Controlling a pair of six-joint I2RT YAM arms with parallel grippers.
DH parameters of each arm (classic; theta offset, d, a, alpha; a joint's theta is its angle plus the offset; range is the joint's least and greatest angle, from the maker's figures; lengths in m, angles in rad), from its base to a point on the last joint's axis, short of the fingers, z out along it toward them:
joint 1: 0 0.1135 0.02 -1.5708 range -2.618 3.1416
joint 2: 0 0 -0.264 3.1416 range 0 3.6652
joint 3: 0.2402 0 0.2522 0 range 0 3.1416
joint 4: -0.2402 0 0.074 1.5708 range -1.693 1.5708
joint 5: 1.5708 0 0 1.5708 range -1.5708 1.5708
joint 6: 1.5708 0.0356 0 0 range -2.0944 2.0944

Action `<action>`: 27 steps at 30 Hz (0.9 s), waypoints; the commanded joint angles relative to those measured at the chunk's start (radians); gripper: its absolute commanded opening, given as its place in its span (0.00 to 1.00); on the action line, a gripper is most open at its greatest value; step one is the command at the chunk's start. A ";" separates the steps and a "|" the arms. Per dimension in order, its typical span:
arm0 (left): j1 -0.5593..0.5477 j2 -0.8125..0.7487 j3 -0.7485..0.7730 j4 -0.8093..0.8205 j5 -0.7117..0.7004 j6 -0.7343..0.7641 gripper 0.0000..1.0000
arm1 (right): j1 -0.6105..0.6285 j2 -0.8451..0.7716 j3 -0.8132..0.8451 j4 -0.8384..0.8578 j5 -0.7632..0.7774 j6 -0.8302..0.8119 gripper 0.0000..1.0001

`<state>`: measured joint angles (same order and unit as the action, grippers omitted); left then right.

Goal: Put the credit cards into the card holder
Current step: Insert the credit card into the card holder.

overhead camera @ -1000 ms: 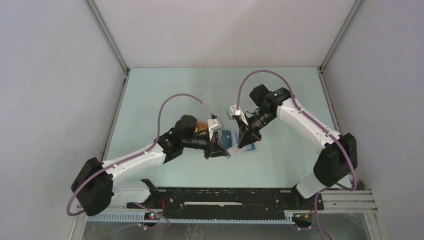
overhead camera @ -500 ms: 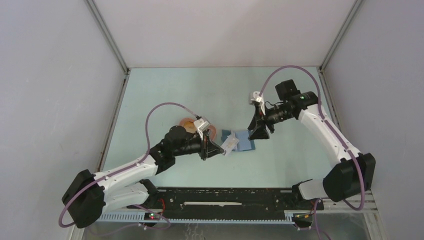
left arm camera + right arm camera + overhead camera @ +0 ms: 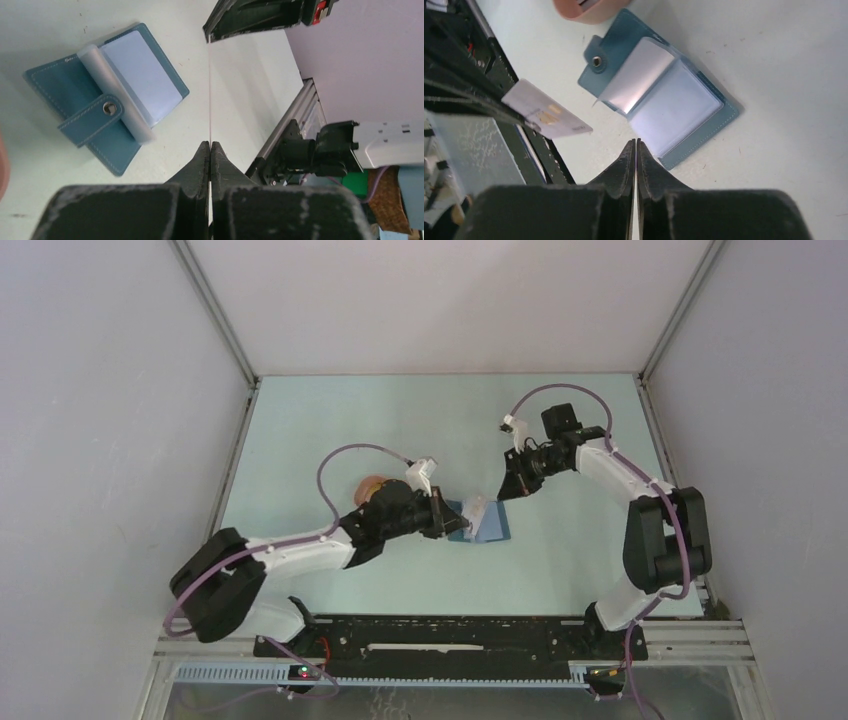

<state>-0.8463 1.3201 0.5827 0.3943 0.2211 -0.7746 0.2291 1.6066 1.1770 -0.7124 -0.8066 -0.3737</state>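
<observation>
The card holder (image 3: pixel 107 95) lies open on the table, blue-green with clear sleeves and a snap strap; it also shows in the right wrist view (image 3: pixel 664 95) and from above (image 3: pixel 492 530). My left gripper (image 3: pixel 210 144) is shut on a whitish credit card (image 3: pixel 549 116), which the left wrist view shows edge-on as a thin line. From above, that card (image 3: pixel 478 508) hovers over the holder's middle. My right gripper (image 3: pixel 636 141) is shut with nothing in it and hangs just up and right of the holder (image 3: pixel 508 490).
A salmon-pink tray (image 3: pixel 368 485) sits left of the holder, partly hidden behind the left arm; its rim shows at the top of the right wrist view (image 3: pixel 584 10). The black rail along the table's near edge (image 3: pixel 450 635) lies behind the left gripper.
The right gripper left the card, drew back lower and to the right, and shut. The left gripper, still holding the whitish card, moved over the holder's middle.
</observation>
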 commanded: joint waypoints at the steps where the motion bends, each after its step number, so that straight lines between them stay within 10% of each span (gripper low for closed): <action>1: -0.022 0.127 0.123 0.012 -0.065 -0.072 0.00 | -0.005 0.049 0.009 0.050 0.068 0.128 0.06; 27: -0.022 0.271 0.141 -0.125 -0.215 -0.063 0.00 | 0.047 0.262 0.065 -0.004 0.155 0.183 0.00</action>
<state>-0.8799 1.6451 0.7559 0.2680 0.0364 -0.8551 0.2462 1.8500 1.2003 -0.7025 -0.6830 -0.1951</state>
